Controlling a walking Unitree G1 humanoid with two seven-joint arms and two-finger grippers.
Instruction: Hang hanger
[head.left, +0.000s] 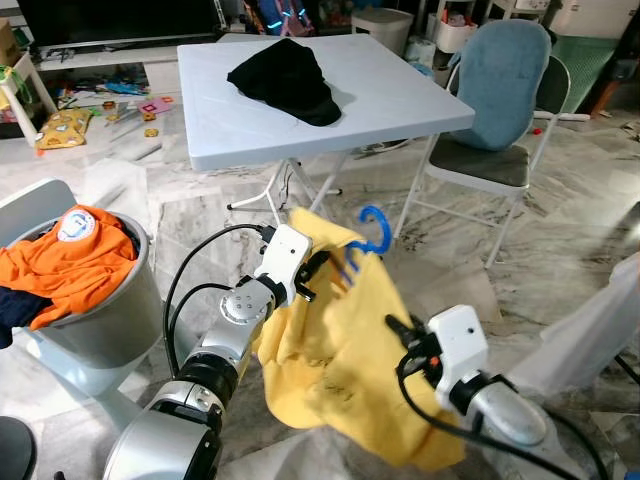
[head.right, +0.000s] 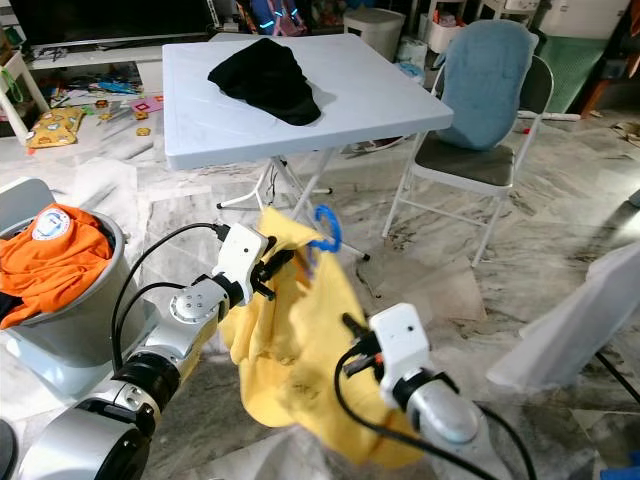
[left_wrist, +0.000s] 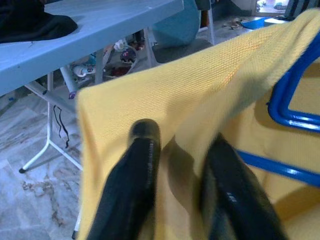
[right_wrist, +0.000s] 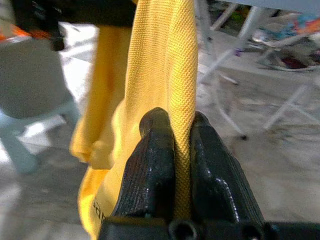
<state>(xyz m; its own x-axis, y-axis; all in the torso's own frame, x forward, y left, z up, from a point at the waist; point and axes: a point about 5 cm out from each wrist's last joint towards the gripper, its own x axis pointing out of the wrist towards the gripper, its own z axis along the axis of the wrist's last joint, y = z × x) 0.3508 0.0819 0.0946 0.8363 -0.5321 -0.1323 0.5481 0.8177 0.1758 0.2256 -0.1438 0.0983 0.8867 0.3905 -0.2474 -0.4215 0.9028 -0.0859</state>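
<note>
No legible txt; print on yellow shirt (right_wrist: 150, 80) unreadable.

We see a yellow shirt (head.right: 300, 345) held up between our two arms over a marble floor (head.right: 520, 250). Our left claw (head.right: 275, 268) grips the shirt's upper edge beside a blue hanger (head.right: 322, 232) whose hook rises above the cloth. Our right claw (head.right: 352, 330) meets the shirt lower down. Behind stand a white table (head.right: 380, 100) bearing a black garment (head.right: 268, 78), a folding chair (head.right: 480, 150), and a grey basket (head.right: 75, 325) with orange clothing (head.right: 50, 255).
</note>
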